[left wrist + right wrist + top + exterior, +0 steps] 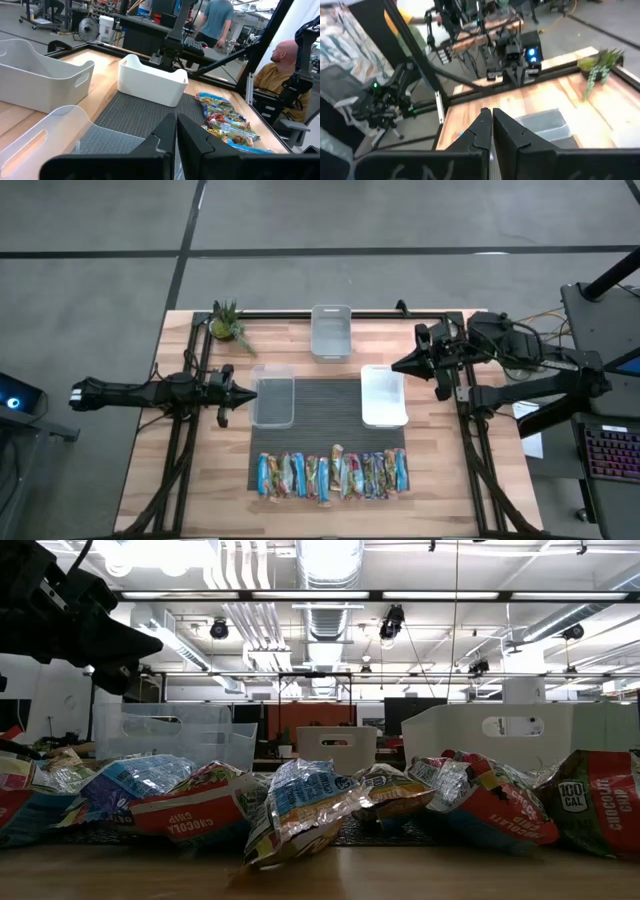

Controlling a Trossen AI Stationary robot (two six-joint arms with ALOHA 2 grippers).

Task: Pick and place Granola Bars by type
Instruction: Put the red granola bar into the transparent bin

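The Granola Bars (333, 475) lie touching in a row at six o'clock, so either pressed-together, empty tool, left tool (243, 392) or right tool (398, 365), risks pinching two.

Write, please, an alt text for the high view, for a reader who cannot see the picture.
A row of granola bars lies along the near edge of a wooden table, untouched. Three empty bins stand beyond it: a clear one, a white one and another farther back. The left gripper waits at one side and the right gripper moves at the other, fingers shut.
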